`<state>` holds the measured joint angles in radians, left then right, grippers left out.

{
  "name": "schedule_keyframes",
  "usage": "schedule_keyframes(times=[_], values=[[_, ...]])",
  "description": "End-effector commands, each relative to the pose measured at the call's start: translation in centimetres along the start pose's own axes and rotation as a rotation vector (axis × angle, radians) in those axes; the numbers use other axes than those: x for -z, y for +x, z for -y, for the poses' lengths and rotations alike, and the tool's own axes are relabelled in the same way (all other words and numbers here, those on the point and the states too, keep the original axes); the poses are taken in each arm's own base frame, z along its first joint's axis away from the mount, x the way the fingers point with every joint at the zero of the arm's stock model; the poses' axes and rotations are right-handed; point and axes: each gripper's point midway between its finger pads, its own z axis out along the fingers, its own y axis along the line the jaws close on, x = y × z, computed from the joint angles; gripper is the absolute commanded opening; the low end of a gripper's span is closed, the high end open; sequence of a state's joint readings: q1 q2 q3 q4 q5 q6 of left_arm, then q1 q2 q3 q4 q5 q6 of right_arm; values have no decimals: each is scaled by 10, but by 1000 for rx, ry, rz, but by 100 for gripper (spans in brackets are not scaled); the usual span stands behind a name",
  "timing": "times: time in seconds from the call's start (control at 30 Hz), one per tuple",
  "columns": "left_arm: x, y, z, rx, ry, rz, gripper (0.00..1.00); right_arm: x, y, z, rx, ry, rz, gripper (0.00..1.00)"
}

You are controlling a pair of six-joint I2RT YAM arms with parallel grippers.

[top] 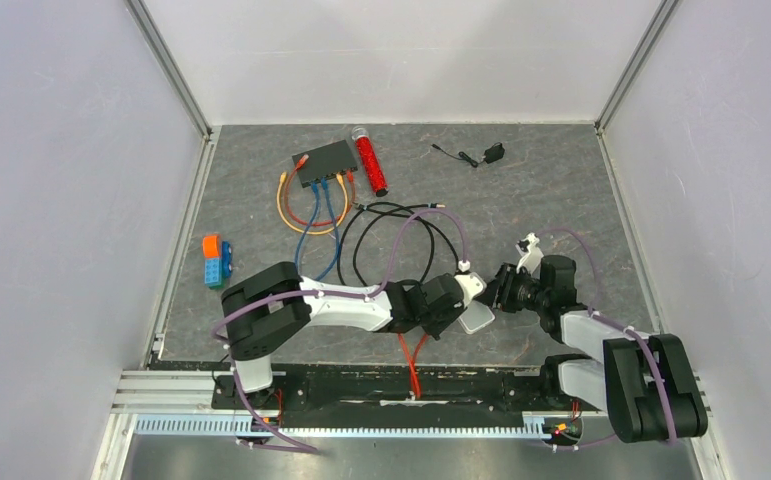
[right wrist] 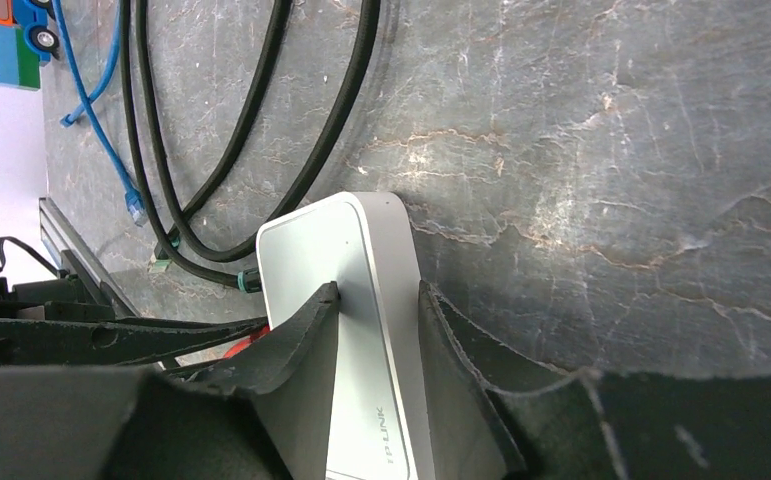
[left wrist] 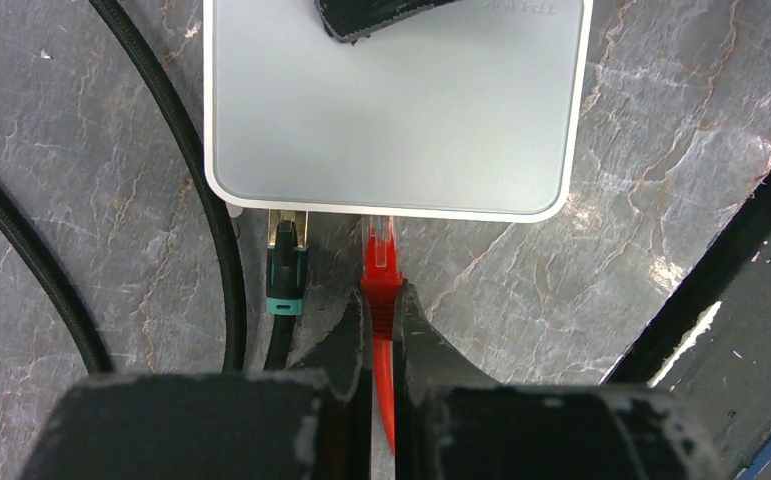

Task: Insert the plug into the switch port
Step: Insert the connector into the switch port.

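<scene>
1. The left gripper [left wrist: 383, 300] is clenched on the red plastic cable plug [left wrist: 379, 258]. Both fingers pinch the moulded boot just behind the clear tip, and the red cable [left wrist: 386, 390] runs back between them.
2. The plug's tip meets the near edge of the white rounded-square plastic box [left wrist: 391, 130]. Whether it is seated in a socket there or only touching the rim cannot be told. A black plug with a green collar [left wrist: 286, 272] sits just beside it at the same edge.
3. The right gripper [right wrist: 376, 292] is closed across the white box, one finger on each flat face, and holds it on edge above the grey marbled table [top: 561, 200].
4. The flat black rectangular box [top: 326, 160] lies well apart at the far side of the table. Orange, blue and yellow cables already occupy its near long edge. The switch port [top: 329, 177] is in the near edge of the white box, where the red plug's tip is.
5. Handling judgement: the plug is light and rigid but small, with a thin latch tab that could snap or catch. The boot is the right place to take hold, gripped on its sides so the tab stays free.
6. The cable is springy and will likely tug the plug off line at the switch.
7. The switch looks light and unanchored, so a push into the port may slide it. The right gripper is bracing it.
</scene>
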<state>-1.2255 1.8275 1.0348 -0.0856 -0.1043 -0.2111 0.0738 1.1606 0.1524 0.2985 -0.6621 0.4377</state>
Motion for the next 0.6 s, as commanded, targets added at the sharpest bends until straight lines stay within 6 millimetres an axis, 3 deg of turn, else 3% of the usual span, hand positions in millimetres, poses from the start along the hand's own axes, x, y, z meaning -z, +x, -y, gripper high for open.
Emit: schedule_keyframes(times=[0.0,0.4,0.57], values=[[5,-35,3,43,9,162,2,6,33,11,-93,62,-83,36],[8,-34,5,21,17,198,2,6,34,12,-118,69,-71,36],[2,-37,-6,-33,-46,185,2,7,41,10,-125,55,-108,36]])
